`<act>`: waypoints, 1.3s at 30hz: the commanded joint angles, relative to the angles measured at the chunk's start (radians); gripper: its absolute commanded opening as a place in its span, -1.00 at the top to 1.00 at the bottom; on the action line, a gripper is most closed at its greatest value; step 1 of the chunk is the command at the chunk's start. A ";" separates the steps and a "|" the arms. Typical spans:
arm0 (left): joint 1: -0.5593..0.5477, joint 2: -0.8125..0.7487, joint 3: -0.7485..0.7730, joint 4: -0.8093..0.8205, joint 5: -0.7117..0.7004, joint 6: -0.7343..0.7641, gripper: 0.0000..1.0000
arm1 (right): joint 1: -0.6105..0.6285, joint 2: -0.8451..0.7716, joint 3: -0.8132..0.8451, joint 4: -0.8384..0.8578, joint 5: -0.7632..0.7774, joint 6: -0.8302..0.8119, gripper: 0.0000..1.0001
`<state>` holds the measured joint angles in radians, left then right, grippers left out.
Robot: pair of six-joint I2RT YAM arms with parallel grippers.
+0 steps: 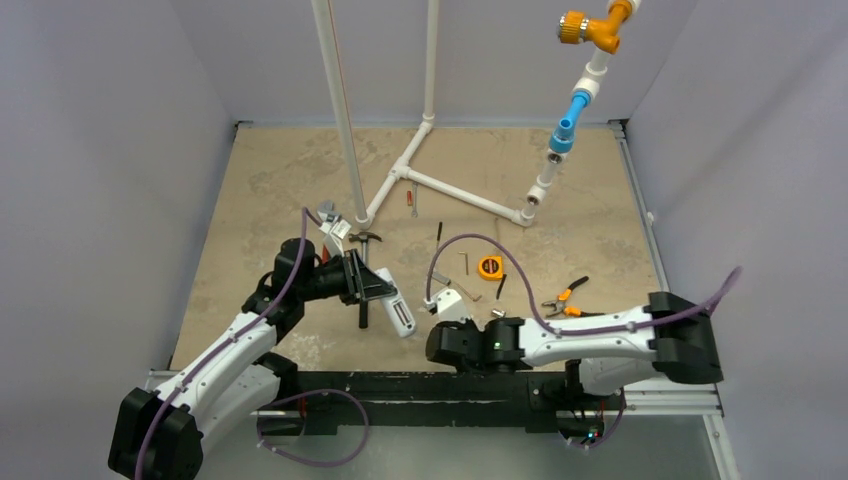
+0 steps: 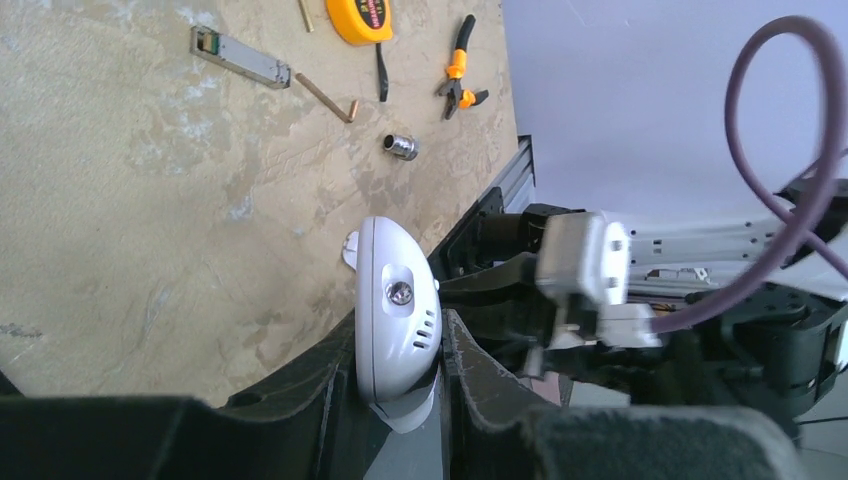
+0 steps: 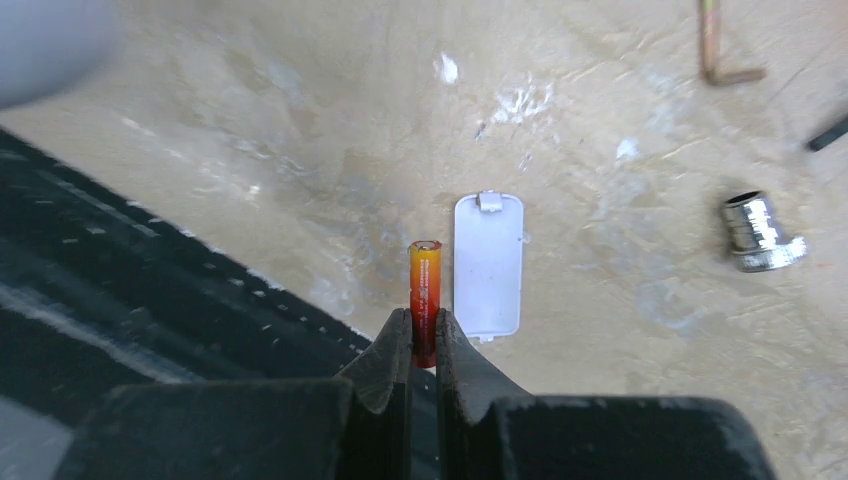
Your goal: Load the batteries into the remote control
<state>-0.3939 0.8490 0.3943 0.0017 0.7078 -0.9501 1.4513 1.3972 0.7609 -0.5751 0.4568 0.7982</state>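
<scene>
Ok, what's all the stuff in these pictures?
batteries: two, orange-red, one in the right tool, one by the pipes
remote: one, white, in the left tool
lid: one, white, flat on the table
tape measure: one, orange, mid-table
pliers: one, orange handles, right of the tape measure
socket: one, silver, near the lid
bent keys: two, brass, on the table
pipes: several, white, at the back
small bits: a few, dark, mid-table, too small to name
left tool: one, black, shut on the remote
right tool: one, black, shut on the battery

Mottled tan table (image 1: 250,200). Far centre: white pipe frame (image 1: 455,190), with a small red battery and a silver wrench beside it. Right of centre: orange tape measure (image 1: 490,267), orange-handled pliers (image 1: 565,298), metal socket (image 3: 760,232), L-shaped hex keys (image 3: 709,40). Near edge: flat white battery cover (image 3: 488,265).
</scene>
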 commanded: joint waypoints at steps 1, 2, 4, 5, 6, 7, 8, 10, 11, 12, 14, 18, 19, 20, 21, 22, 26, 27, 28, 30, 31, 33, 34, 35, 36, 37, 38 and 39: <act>0.004 -0.038 -0.014 0.157 0.056 -0.004 1.00 | 0.005 -0.239 0.014 -0.065 0.107 -0.044 1.00; 0.003 -0.060 -0.022 0.205 0.066 -0.013 1.00 | 0.004 -0.286 0.011 -0.051 0.120 -0.063 1.00; -0.002 -0.117 -0.037 0.278 0.071 -0.016 1.00 | 0.004 -0.372 -0.009 0.001 0.124 -0.117 1.00; -0.011 -0.143 -0.042 0.305 0.071 -0.008 1.00 | 0.004 -0.413 -0.024 0.030 0.125 -0.138 1.00; -0.022 -0.172 -0.047 0.329 0.069 0.005 1.00 | 0.004 -0.447 -0.038 0.059 0.127 -0.160 1.00; -0.036 -0.198 -0.054 0.356 0.068 0.017 1.00 | 0.004 -0.485 -0.052 0.092 0.129 -0.179 1.00; -0.051 -0.219 -0.062 0.386 0.065 0.028 1.00 | 0.004 -0.517 -0.068 0.122 0.133 -0.196 1.00; -0.075 -0.252 -0.086 0.450 0.058 0.032 1.00 | 0.004 -0.587 -0.101 0.181 0.139 -0.230 1.00; -0.083 -0.262 -0.102 0.484 0.054 0.028 1.00 | 0.004 -0.619 -0.120 0.215 0.136 -0.249 1.00; -0.091 -0.269 -0.116 0.530 0.050 0.022 1.00 | 0.004 -0.663 -0.139 0.258 0.128 -0.284 1.00; -0.102 -0.271 -0.147 0.612 0.050 0.005 1.00 | 0.004 -0.721 -0.179 0.344 0.100 -0.337 1.00; -0.115 -0.259 -0.192 0.776 0.055 -0.033 1.00 | 0.005 -0.790 -0.215 0.452 0.022 -0.433 1.00; -0.116 -0.254 -0.197 0.800 0.057 -0.037 1.00 | 0.004 -0.800 -0.217 0.462 0.010 -0.451 1.00; -0.117 -0.251 -0.199 0.821 0.059 -0.038 1.00 | 0.004 -0.807 -0.219 0.470 -0.002 -0.469 1.00; -0.116 -0.250 -0.202 0.838 0.062 -0.037 1.00 | 0.004 -0.813 -0.220 0.479 -0.011 -0.483 1.00; -0.117 -0.251 -0.201 0.849 0.063 -0.035 1.00 | 0.004 -0.817 -0.219 0.485 -0.019 -0.493 1.00; -0.117 -0.255 -0.201 0.874 0.068 -0.028 1.00 | 0.004 -0.858 -0.239 0.592 -0.087 -0.539 1.00; -0.117 -0.254 -0.200 0.880 0.073 -0.026 1.00 | 0.004 -0.876 -0.248 0.620 -0.110 -0.557 1.00; -0.117 -0.254 -0.198 0.885 0.079 -0.025 1.00 | 0.004 -0.888 -0.257 0.640 -0.131 -0.579 1.00; -0.117 -0.255 -0.200 0.897 0.085 -0.026 1.00 | 0.004 -0.911 -0.265 0.657 -0.160 -0.627 1.00; -0.117 -0.255 -0.202 0.905 0.086 -0.026 1.00 | 0.004 -0.919 -0.267 0.657 -0.176 -0.654 1.00; -0.117 -0.261 -0.205 0.925 0.093 -0.026 1.00 | 0.004 -0.929 -0.259 0.648 -0.196 -0.705 1.00; -0.116 -0.264 -0.206 0.931 0.100 -0.022 1.00 | 0.004 -0.931 -0.255 0.642 -0.189 -0.723 0.99; -0.117 -0.269 -0.205 0.934 0.104 -0.011 1.00 | 0.004 -0.932 -0.251 0.634 -0.177 -0.738 0.98; -0.117 -0.274 -0.204 0.934 0.104 -0.005 1.00 | 0.004 -0.932 -0.248 0.630 -0.171 -0.758 0.98; -0.117 -0.280 -0.204 0.936 0.102 -0.001 1.00 | 0.004 -0.930 -0.245 0.628 -0.169 -0.781 0.99; -0.117 -0.285 -0.204 0.938 0.100 0.004 1.00 | 0.004 -0.927 -0.241 0.623 -0.174 -0.806 1.00; -0.117 -0.288 -0.203 0.939 0.099 0.007 1.00 | 0.003 -0.924 -0.236 0.622 -0.180 -0.839 1.00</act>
<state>-0.5056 0.5838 0.1932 0.8463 0.7944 -0.9787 1.4528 0.4709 0.4976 0.0147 0.2993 0.1009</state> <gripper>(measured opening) 0.246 0.041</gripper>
